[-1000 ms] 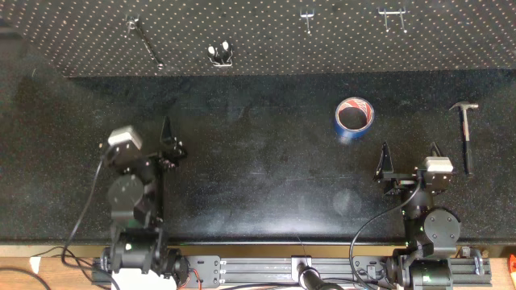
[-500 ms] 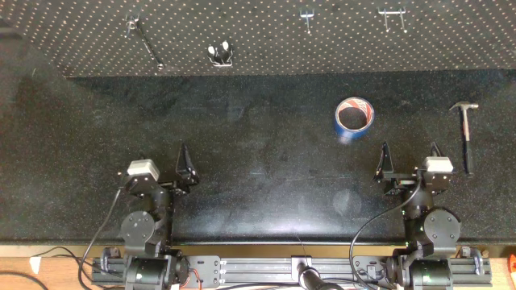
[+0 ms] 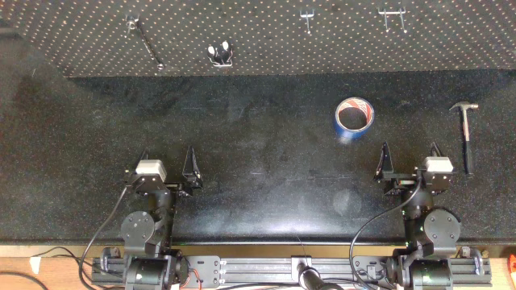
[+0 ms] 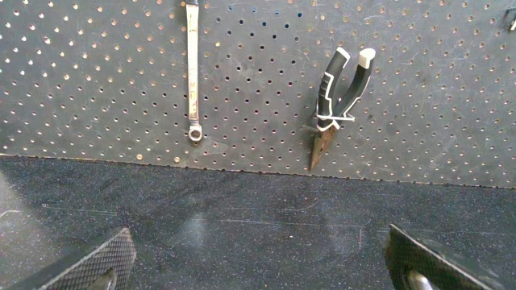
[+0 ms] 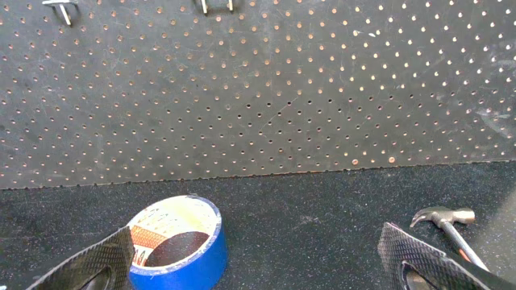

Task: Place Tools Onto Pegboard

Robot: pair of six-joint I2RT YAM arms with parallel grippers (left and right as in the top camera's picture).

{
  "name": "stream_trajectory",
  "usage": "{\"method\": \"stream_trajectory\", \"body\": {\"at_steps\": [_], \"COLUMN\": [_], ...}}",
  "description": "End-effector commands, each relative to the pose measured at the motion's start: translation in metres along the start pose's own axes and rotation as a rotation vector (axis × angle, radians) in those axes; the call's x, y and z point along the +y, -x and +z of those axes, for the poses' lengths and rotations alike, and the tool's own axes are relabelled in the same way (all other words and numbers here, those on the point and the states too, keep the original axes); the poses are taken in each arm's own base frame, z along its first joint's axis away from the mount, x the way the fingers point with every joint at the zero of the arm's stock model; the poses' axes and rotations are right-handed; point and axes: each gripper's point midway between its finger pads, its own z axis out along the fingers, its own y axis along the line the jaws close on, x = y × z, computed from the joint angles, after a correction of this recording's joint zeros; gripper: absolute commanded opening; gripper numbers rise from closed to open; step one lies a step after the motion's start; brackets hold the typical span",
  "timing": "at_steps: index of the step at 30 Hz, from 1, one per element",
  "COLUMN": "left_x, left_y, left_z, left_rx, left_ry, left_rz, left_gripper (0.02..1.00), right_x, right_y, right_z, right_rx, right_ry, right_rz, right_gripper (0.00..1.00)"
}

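Tape (image 3: 354, 116) and hammer (image 3: 464, 135) are both down on the table (image 3: 266, 145), well short of the pegboard (image 3: 258, 32), so this job looks about half done: a wrench (image 4: 192, 68) and pliers (image 4: 337, 97) already hang on the board's left part. Tape lies flat, hole up, right of centre; the hammer lies near the right edge, head toward the board, handle running back toward the arms. Right gripper (image 3: 409, 157) sits raised near its base, jaws spread wide, nothing in them, with the tape just ahead and a touch to its left and the hammer off to its right. Left gripper (image 3: 168, 161) is likewise parked close to its base, jaws apart and empty, facing the hung wrench and pliers, far from both loose tools. My read: we're between picks, and the next one falls to the right arm. Tape looks the handier target, needing one finger inside the ring and one outside its wall. Two bare hooks (image 3: 306, 18) and (image 3: 392, 18) wait on the board's right part. Nothing lies between gripper and tape; the hammer's thin handle, flat on the table, may call for a low pinch.
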Motion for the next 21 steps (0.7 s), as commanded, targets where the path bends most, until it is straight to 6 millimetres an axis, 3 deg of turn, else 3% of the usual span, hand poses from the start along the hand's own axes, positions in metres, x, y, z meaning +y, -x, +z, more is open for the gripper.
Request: {"method": "stream_trajectory", "body": {"at_steps": [1, 10, 14, 17, 21], "left_x": [-0.004, -0.004, -0.004, -0.004, -0.004], "left_y": [0.000, 0.000, 0.000, 0.000, 0.000], "left_z": [-0.001, -0.001, -0.001, -0.001, -0.001], "left_rx": [-0.002, -0.002, -0.002, -0.002, -0.002], "left_ry": [-0.023, -0.023, -0.023, -0.023, -0.023], "left_rz": [0.017, 0.017, 0.017, 0.017, 0.017], "left_gripper": [0.989, 0.991, 0.991, 0.991, 0.993], "right_x": [0.001, 0.000, -0.011, -0.007, 0.009], "right_y": [-0.002, -0.002, 0.001, 0.013, 0.055], "right_z": [0.000, 0.000, 0.000, 0.001, 0.025], "right_rx": [0.001, 0.001, -0.008, 0.003, 0.112], "right_ry": [0.000, -0.002, -0.057, -0.043, -0.002], "right_rz": [0.014, 0.012, 0.022, 0.075, 0.077], "right_gripper": [0.991, 0.991, 0.991, 0.991, 0.991]}}
